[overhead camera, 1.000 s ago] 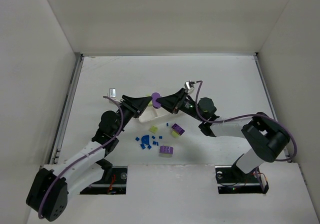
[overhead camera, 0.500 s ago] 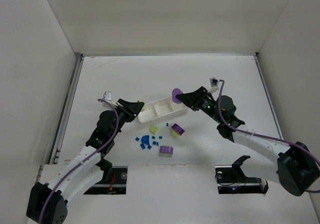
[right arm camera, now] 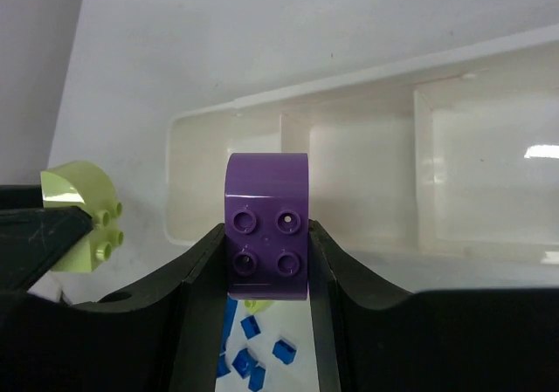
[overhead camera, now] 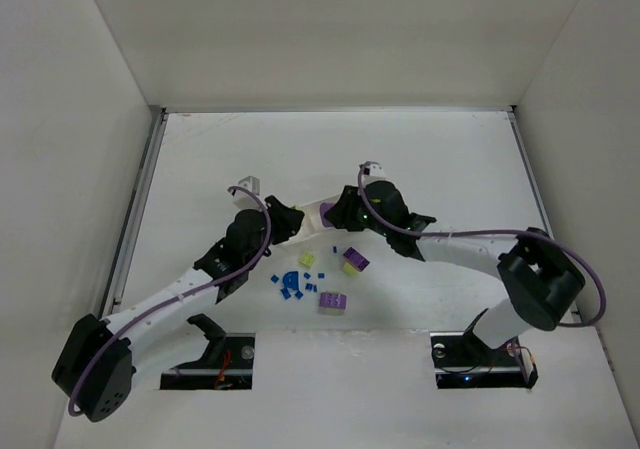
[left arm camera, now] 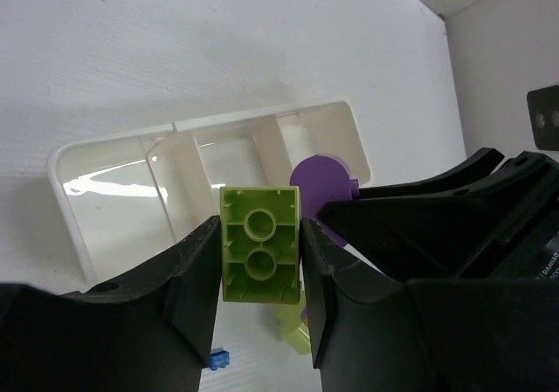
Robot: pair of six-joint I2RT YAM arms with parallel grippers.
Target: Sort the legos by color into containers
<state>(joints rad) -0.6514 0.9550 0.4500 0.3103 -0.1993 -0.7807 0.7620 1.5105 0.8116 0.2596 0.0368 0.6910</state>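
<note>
Currently left gripper (left arm camera: 260, 274) is clamping a yellow-green brick (left arm camera: 258, 235), hollow underside facing its camera, long axis running along the fingers toward the tray (left arm camera: 70, 200). Right gripper (right arm camera: 266, 265) is pinching a purple brick (right arm camera: 266, 222), rounded end pointing at the tray. From above, both grippers are hiding most of the tray; the right wrist view is cropping one end.

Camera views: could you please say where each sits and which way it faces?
Top external: above and behind, looking down at the table; left arm and right arm show.
Left wrist: looks past its fingers, holding a yellow-green brick, toward the tray.
Right wrist: likewise, fingers holding a purple brick.
Shared: both wrist views show the tray and both bricks.
</note>
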